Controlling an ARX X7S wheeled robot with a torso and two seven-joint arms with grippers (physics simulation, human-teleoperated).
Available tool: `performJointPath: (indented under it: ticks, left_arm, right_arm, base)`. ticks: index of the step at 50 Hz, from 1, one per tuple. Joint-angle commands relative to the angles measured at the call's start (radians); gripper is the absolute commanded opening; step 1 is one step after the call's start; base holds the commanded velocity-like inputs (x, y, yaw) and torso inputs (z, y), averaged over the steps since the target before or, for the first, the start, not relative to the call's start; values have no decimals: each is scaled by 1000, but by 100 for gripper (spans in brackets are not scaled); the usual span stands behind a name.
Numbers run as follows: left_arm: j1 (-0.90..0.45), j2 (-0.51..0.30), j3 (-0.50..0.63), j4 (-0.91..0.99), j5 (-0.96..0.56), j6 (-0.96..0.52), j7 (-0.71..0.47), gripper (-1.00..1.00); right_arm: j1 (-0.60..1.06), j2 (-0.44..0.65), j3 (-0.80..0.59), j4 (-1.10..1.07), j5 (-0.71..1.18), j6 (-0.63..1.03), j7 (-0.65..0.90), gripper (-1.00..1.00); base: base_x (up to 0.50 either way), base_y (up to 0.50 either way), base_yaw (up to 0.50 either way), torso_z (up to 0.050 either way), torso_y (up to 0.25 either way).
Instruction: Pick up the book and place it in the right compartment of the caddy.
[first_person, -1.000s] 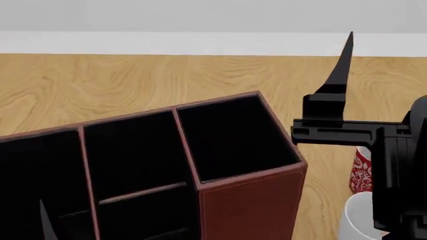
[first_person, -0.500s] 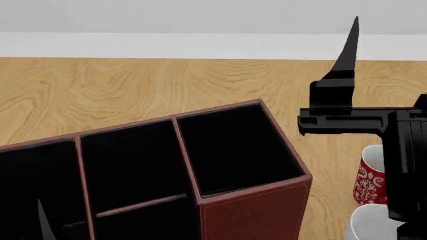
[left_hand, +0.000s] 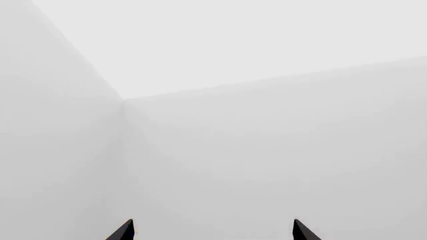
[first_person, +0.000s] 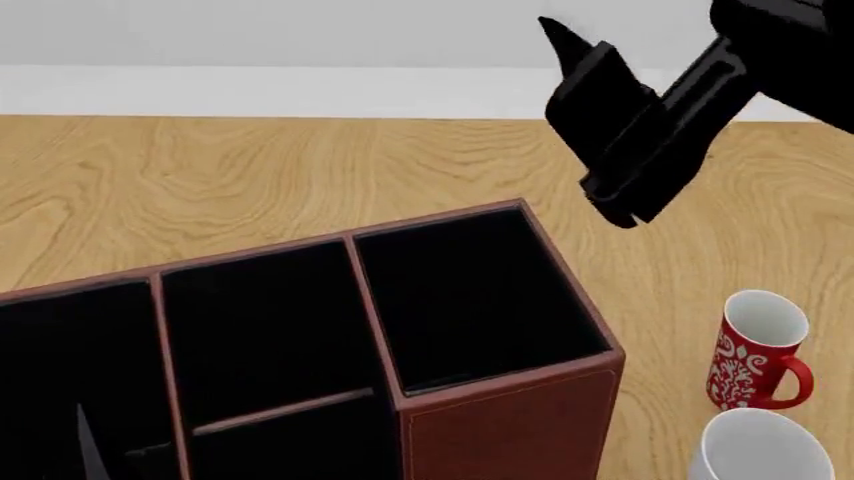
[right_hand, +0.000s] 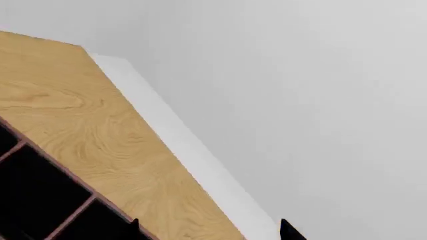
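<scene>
The reddish-brown caddy (first_person: 507, 425) fills the lower left of the head view, its three black-lined sections open upward. The right compartment (first_person: 467, 290) is the tall end section; its inside shows only black. The book is not in view in any frame. My right gripper (first_person: 561, 40) hangs tilted in the air above and behind the caddy's right end, open and empty; its wrist view shows the caddy rim (right_hand: 67, 172) below its spread fingertips (right_hand: 288, 231). My left gripper (left_hand: 210, 231) is open and empty, facing only white walls.
A red patterned mug (first_person: 754, 350) and a white mug (first_person: 761, 450) stand on the wooden table (first_person: 267, 180) right of the caddy. A thin grey point (first_person: 87, 445) shows at the caddy's left section. A white wall runs behind the table.
My right gripper has risen and swung from level to a steep tilt, moving up off the table's right side. Both mugs it partly covered are now clear of it.
</scene>
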Motion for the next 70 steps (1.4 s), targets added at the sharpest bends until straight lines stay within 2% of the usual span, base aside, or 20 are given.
performJointPath:
  ticks: [1, 4, 9, 17, 21, 36, 47, 70]
  left_arm:
    - [-27, -37, 76, -3, -5, 4, -70, 100]
    - [-32, -45, 92, -2, -5, 1, -87, 100]
    - [-41, -55, 117, -2, -7, 1, -106, 100]
    - [-53, -70, 151, 0, -14, -4, -137, 100]
    - [-57, -75, 160, 2, -8, -8, -152, 100]
    - [-71, -90, 199, 1, -20, -9, -177, 100]
    - [-69, -96, 204, 17, -10, -39, -201, 100]
    - [-63, -102, 196, 41, 34, -78, -230, 100]
  right_arm:
    - [476, 47, -666, 280, -159, -144, -596, 100]
    - [544, 35, -802, 316, -247, -225, -711, 100]
    - [611, -16, -938, 440, -379, -413, -838, 100]
    - [634, -34, -1035, 496, -461, -576, -957, 100]
    - [616, -44, -1064, 507, -488, -620, -967, 100]
    - [561, -22, -1132, 411, -498, -660, -1002, 100]
    - [476, -46, -1125, 384, -461, -671, -955, 100]
    - [293, -28, -1162, 279, -394, -592, -855, 100]
  base:
    - [0, 0, 0, 0, 0]
    - [0, 0, 0, 0, 0]
    - [0, 0, 0, 0, 0]
    - [0, 0, 0, 0, 0]
    - [0, 0, 0, 0, 0]
    - [0, 0, 0, 0, 0]
    - [0, 0, 0, 0, 0]
    - [0, 0, 0, 0, 0]
